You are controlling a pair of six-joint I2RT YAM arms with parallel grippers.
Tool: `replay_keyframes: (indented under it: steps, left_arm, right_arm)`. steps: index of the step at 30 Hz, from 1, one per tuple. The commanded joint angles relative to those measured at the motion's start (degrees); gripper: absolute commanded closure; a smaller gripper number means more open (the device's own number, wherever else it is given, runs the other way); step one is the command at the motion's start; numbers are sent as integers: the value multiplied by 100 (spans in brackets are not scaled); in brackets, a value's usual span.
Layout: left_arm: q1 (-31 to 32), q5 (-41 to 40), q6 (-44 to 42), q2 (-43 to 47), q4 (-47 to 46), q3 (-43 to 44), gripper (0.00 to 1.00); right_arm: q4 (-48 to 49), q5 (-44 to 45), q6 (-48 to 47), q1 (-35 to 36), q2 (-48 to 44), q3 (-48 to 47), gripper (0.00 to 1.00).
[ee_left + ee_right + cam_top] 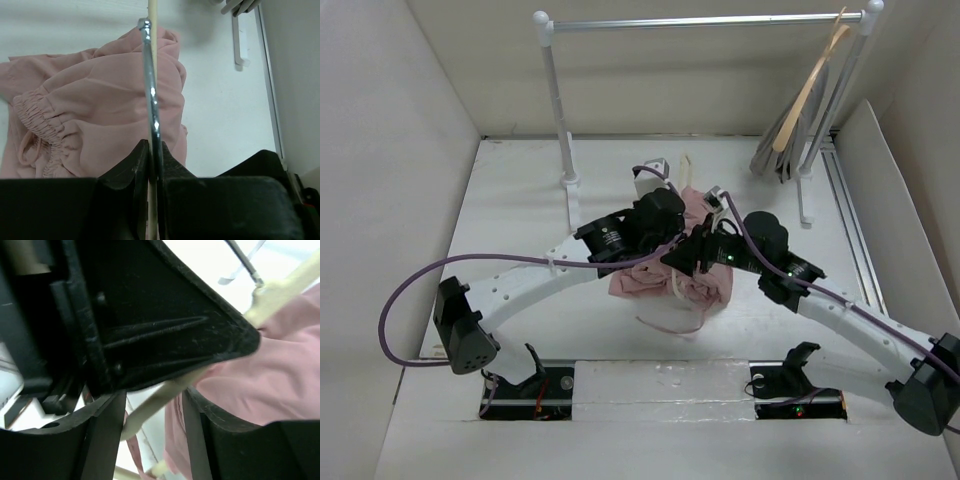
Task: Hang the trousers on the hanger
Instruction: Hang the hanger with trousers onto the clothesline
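Left gripper [152,150] pinching hanger [151,95] hook | trousers [100,100] — dusty-pink, crumpled, waist gathered

Trousers [640,283], cream hanger [272,296], tan hanger [810,85] — apparently one each.

This is a robotics lab test cell, not a home. A bare white tabletop [520,200] is boxed in by plain white panels [390,130]. Two robot arms, left [520,285] and right [850,320], are bolted at the near edge and trail purple cables [395,300]. At the far side stands a small clothes rail [700,20] holding a tan wooden hanger [810,90] and a grey garment [780,150]. A metal track [850,220] runs along the right.
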State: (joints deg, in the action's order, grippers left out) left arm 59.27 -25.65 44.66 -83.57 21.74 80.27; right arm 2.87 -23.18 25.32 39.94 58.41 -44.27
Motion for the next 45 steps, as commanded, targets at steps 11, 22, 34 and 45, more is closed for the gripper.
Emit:
replay_keyframes:
  steps: [11, 22, 34, 45]
  left_arm:
    - [-72, 7, 165, 736, -609, 130, 100]
    - [-214, 236, -125, 719, -741, 745, 100]
    - [-415, 446, -388, 930, -706, 1237, 27]
    - [-521, 508, -704, 1677, -592, 1509, 1]
  right_arm:
    - [1224, 173, 781, 514, 126, 129, 100]
    - [1673, 261, 1396, 514, 276, -652, 100]
    - [1664, 201, 1704, -21, 214, -1065, 100]
    - [1690, 77, 1607, -469, 978, -2067, 100]
